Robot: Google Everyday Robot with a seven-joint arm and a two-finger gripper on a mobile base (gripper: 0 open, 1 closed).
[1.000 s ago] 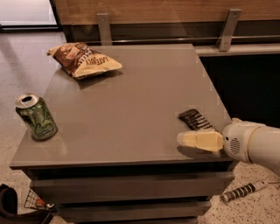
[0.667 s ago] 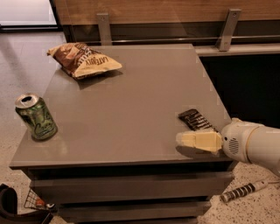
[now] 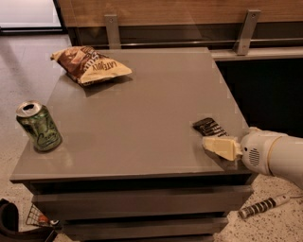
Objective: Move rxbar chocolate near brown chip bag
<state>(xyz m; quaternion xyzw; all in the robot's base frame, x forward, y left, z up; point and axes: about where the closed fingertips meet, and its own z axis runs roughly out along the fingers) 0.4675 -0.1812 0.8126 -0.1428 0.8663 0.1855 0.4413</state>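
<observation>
At the near right corner of the grey table (image 3: 142, 108), the gripper (image 3: 215, 144) sits low over the tabletop, reaching in from the right on a white arm (image 3: 277, 155). Its cream-coloured tip lies over the near end of the chocolate bar (image 3: 209, 126), touching it or just above it. I cannot tell whether the gripper is apart, together or clamped on the bar. The bar is a slim black wrapper with white lettering, lying flat and angled, with its far end sticking out past the gripper toward the middle of the table.

The brown chip bag (image 3: 90, 65) lies at the far left corner, puffy, with its tan-yellow end pointing right. It is well apart from the bar, with most of the tabletop between them. A green can (image 3: 39, 126) stands near the left edge, leaning slightly, with its open top showing.

On the speckled floor, near and right of the table, lies a black-and-white striped stick (image 3: 262, 206). A wooden wall panel (image 3: 165, 12) runs along the far side behind the table.
</observation>
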